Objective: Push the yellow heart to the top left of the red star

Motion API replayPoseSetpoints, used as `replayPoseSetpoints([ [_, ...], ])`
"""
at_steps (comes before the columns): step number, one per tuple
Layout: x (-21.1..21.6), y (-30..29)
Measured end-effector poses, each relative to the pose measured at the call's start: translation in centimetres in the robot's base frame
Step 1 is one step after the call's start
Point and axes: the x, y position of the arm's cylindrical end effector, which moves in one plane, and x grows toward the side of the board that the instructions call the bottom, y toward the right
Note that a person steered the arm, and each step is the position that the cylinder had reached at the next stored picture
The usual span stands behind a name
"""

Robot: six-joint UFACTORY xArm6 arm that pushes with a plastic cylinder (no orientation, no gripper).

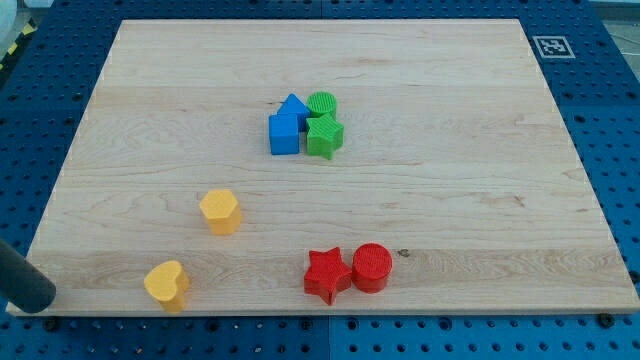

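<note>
The yellow heart [166,283] lies near the board's bottom left. The red star [327,274] lies near the bottom edge, right of centre, well to the right of the heart. A red cylinder [372,267] touches the star's right side. My tip [40,301] is at the board's bottom left corner, to the left of the yellow heart and clearly apart from it. The dark rod comes in from the view's left edge.
A yellow hexagon [220,211] lies above and right of the heart. A tight cluster sits at the upper middle: a blue cube [284,134], a blue triangle [293,104], a green cylinder [322,103] and a green star [324,135]. The wooden board [480,180] rests on a blue pegboard.
</note>
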Motion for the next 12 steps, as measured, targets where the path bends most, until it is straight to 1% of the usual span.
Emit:
replayPoseSetpoints([
  [1,0.0,3.2],
  [3,0.1,4.3],
  [5,0.1,6.7],
  [7,0.0,12.6],
  [10,0.0,13.8],
  [11,0.0,17.0],
  [12,0.1,18.5],
])
